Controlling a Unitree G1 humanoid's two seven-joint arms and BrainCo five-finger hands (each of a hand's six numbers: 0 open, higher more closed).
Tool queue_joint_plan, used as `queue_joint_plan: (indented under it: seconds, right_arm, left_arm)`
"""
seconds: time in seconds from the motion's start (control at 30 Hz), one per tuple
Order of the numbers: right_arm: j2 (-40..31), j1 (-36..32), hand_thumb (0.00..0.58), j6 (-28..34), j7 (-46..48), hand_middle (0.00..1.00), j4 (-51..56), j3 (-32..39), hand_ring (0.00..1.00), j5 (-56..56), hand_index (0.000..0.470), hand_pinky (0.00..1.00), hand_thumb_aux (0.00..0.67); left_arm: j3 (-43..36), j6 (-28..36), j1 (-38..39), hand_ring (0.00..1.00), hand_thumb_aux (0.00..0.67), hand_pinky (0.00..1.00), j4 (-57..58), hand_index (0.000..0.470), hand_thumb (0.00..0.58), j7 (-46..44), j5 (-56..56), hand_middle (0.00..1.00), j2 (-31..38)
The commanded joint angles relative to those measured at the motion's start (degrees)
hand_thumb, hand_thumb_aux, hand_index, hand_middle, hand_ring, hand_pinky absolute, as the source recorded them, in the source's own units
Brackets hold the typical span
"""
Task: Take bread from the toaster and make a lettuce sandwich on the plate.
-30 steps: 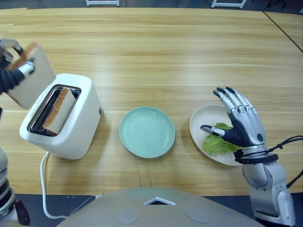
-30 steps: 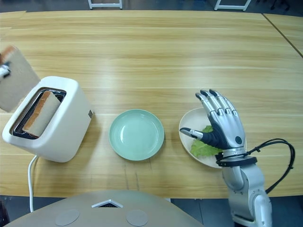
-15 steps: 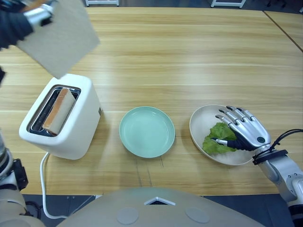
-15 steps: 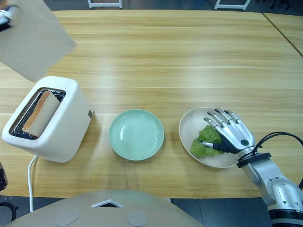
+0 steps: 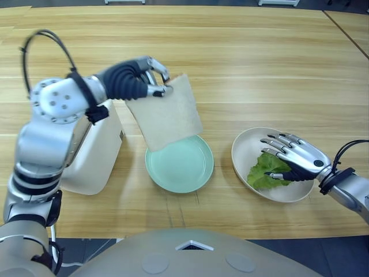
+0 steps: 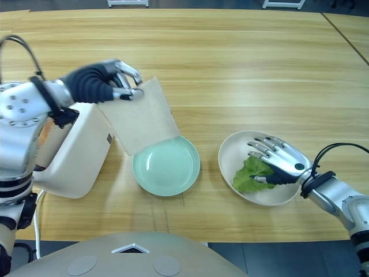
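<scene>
We see the bread slice [image 5: 168,120] hanging just below the left hand's [image 5: 131,79] pinching fingers, its lower edge over the plate's [image 5: 202,183] left rim. The toaster [image 5: 98,164] stands left of those fingers. Under the right hand's [image 5: 297,160] fingers the lettuce [image 5: 260,176] lies in a dish [image 5: 242,151], right of the plate.

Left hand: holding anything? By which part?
Yes: the flat square tan bread slice, pinched at its top edge by the left hand, hanging tilted above the round pale green plate.

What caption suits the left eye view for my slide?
Left robot hand holds a bread slice above the green plate; right robot hand lies over lettuce in the beige dish.
</scene>
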Motion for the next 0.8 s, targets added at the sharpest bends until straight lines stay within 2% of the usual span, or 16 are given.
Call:
queue_joint_plan:
  seconds: [0.03, 0.13, 0.17, 0.2, 0.43, 0.53, 0.6, 0.67, 0.7, 0.73, 0.8]
  right_arm:
    - [-2.61, -3.7, 0.291, -2.64, 1.66, 0.0, 1.79, 3.98, 0.0, -0.64, 0.138, 0.0, 0.197]
    - [-4.13, -3.08, 0.343, -3.14, 1.61, 0.0, 1.48, 4.73, 0.0, -0.39, 0.17, 0.0, 0.242]
    - [-4.81, -2.58, 0.408, -3.3, 1.53, 0.0, 1.08, 4.45, 0.0, -0.01, 0.214, 0.0, 0.305]
    - [-5.63, -2.14, 0.436, -3.6, 1.68, 0.0, 0.56, 3.82, 0.0, 0.74, 0.236, 0.0, 0.336]
    - [-11.34, 0.01, 0.458, -5.58, 2.88, 0.0, -1.09, 1.94, 0.0, 2.65, 0.254, 0.0, 0.363]
    - [-12.31, 1.49, 0.462, -5.63, 2.34, 0.0, -1.42, 1.1, 0.0, 3.06, 0.258, 0.0, 0.368]
    - [-12.6, 2.65, 0.438, -5.37, 1.83, 0.0, -1.22, 0.67, 0.0, 3.13, 0.238, 0.0, 0.339]
    - [-12.56, 3.03, 0.438, -5.07, 1.1, 0.0, -0.53, 1.18, 0.0, 2.25, 0.238, 0.0, 0.339]
    - [-12.41, 2.94, 0.41, -4.83, 0.53, 0.0, -0.04, 1.55, 0.0, 1.7, 0.216, 0.0, 0.307]
    - [-12.26, 2.63, 0.355, -4.5, -0.01, 0.0, 0.75, 1.95, 0.0, 1.17, 0.177, 0.0, 0.252]
    - [-12.23, 2.11, 0.334, -3.91, -1.38, 0.0, 2.1, 2.28, 0.0, 0.32, 0.164, 0.0, 0.234]
  left_arm:
    - [-9.58, -0.9, -2.06, 1.0, 0.67, 1.0, 7.81, 0.47, 0.58, -1.91, 2.35, 1.0, -1.65]
    - [-16.67, -3.38, -3.3, 1.0, 0.67, 1.0, 14.71, 0.47, 0.58, -2.27, 5.66, 1.0, -3.11]
    - [-18.34, -4.04, -3.42, 1.0, 0.67, 1.0, 16.57, 0.47, 0.58, -2.3, 6.43, 1.0, -3.75]
    - [-19.94, -4.87, -3.38, 1.0, 0.67, 1.0, 18.25, 0.47, 0.58, -2.39, 7.23, 1.0, -4.23]
    - [-27.71, -9.83, -3.17, 1.0, 0.67, 1.0, 28.33, 0.47, 0.58, -1.5, 12.03, 1.0, -6.88]
    - [-29.45, -11.39, -3.01, 1.0, 0.67, 1.0, 31.77, 0.47, 0.58, -0.57, 13.13, 1.0, -8.57]
    - [-30.22, -12.65, -3.09, 1.0, 0.67, 1.0, 34.04, 0.47, 0.58, 0.25, 13.84, 1.0, -9.58]
    - [-31.3, -13.96, -3.04, 1.0, 0.67, 1.0, 35.68, 0.47, 0.58, 1.01, 14.9, 1.0, -10.01]
    - [-31.84, -14.82, -3.04, 1.0, 0.67, 1.0, 36.19, 0.47, 0.58, 1.17, 15.45, 1.0, -10.08]
    - [-32.32, -15.74, -3.06, 1.0, 0.67, 1.0, 36.36, 0.47, 0.58, 1.42, 16.12, 1.0, -10.05]
    - [-33.17, -17.82, -3.27, 1.0, 0.67, 1.0, 36.37, 0.47, 0.58, 2.04, 17.52, 1.0, -9.78]
